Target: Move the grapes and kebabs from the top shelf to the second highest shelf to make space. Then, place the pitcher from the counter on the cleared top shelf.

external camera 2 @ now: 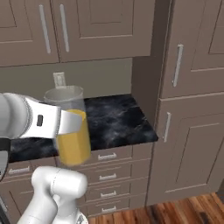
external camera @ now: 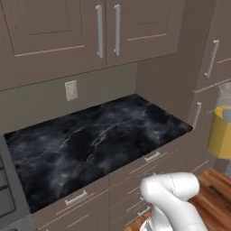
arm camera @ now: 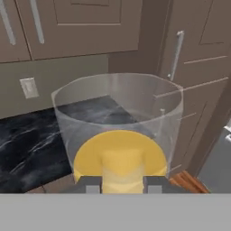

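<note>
Keep the tall clear glass pitcher of orange liquid point(arm camera: 119, 135) upright, pinched in the gripper point(arm camera: 119, 185), while carrying it off the black marble table point(external camera: 90, 144).

Lighting is even and moderately bright, diffuse, with no visible source. The counter point(external camera: 94, 140) shows soft whitish sheen amid its veining, no hard glare. Faint shading lies under the upper cabinets point(external camera: 67, 31) above the counter. Rendering is soft and low in resolution; edges look slightly blurred. The pitcher point(arm camera: 118, 131) glass reads hazy, without sharp reflections.
</note>
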Robot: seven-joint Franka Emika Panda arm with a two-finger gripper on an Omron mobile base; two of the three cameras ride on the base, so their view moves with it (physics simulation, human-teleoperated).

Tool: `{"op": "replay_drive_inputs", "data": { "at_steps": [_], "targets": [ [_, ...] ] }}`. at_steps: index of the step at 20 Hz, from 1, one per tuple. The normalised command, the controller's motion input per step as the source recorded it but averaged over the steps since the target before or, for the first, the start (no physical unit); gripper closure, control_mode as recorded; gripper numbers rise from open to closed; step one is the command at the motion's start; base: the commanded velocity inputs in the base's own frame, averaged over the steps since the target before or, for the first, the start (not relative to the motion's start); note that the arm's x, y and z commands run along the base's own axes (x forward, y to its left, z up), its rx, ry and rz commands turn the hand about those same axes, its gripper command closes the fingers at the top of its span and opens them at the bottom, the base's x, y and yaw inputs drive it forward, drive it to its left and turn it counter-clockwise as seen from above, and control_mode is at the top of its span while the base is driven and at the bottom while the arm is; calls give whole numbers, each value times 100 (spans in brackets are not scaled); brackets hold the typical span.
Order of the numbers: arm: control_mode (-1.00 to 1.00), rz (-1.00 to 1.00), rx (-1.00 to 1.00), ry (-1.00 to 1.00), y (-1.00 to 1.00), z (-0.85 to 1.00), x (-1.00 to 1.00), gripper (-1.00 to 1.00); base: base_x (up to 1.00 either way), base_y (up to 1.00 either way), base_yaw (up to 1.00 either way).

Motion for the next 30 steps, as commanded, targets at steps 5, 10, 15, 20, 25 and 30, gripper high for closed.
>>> {"op": "replay_drive_inputs", "data": {
  "at_steps": [5,10,15,20,25,30],
  "targets": [
    [100,0,0,0,0,0,0,100,1,-28,-58],
    [100,0,0,0,0,0,0,100,28,-30,-57],
    [100,0,0,0,0,0,0,100,54,-16,-60],
    [100,0,0,0,0,0,0,100,89,-2,-53],
    [100,0,0,0,0,0,0,100,100,0,-51],
    [100,0,0,0,0,0,0,100,99,14,-47]
  ]
}}
